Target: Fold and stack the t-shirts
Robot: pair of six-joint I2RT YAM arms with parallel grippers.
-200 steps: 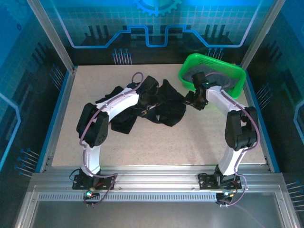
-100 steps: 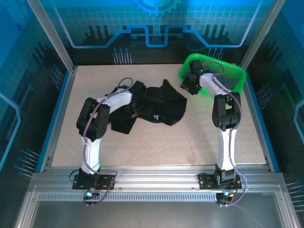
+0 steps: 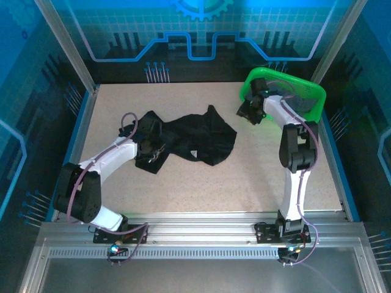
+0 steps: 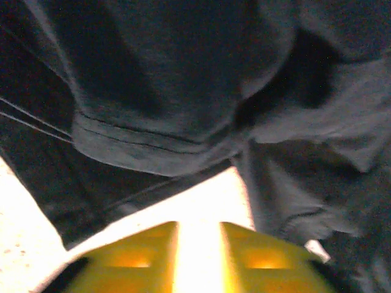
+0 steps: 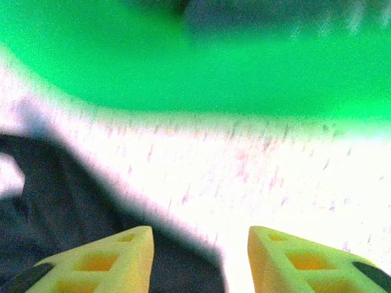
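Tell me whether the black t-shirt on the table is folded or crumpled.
Crumpled, not folded. The black t-shirt lies in an uneven, wrinkled heap on the table; the left wrist view shows a loose, bunched hem.

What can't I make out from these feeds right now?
- How many t-shirts are in the heap: top view, folds overlap and the left arm covers its left end.
- What lies in the green basket: top view, the right arm crosses it; right wrist view is blurred.
- Shirt outline: left wrist view, cut off at the edges.
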